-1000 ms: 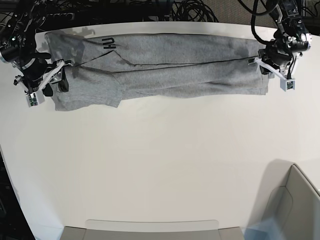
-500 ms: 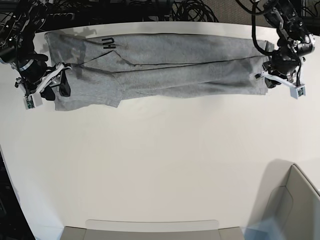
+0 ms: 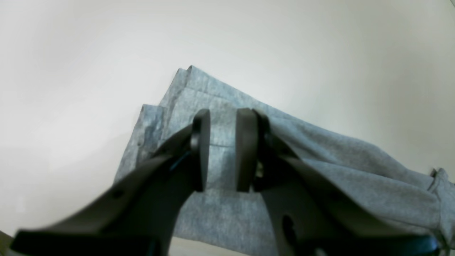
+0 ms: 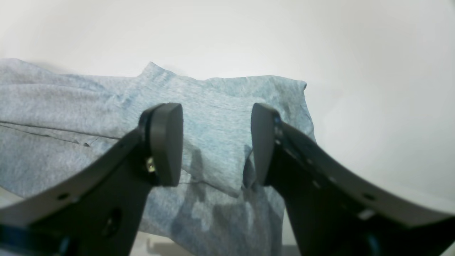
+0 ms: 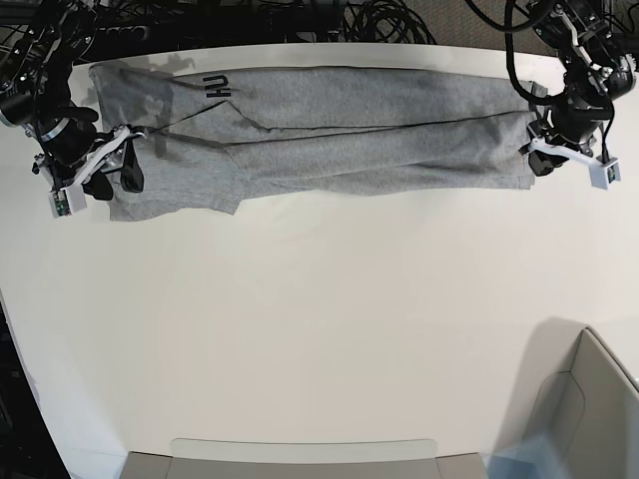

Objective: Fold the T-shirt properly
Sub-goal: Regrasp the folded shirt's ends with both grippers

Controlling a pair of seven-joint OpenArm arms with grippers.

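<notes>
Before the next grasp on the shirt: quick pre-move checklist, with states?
1. T-shirt lying flat as a long folded band on the white table: ok.
2. Left gripper open over the hem end, fabric visible between the fingers: ok.
3. Right gripper open over the sleeve end: ok.
4. Both grippers at opposite ends of the band: ok.
5. Fingers actually touching the cloth or table: no.
6. Layers aligned at the hem end; the left wrist view shows stepped, offset corners: not ok.
</notes>
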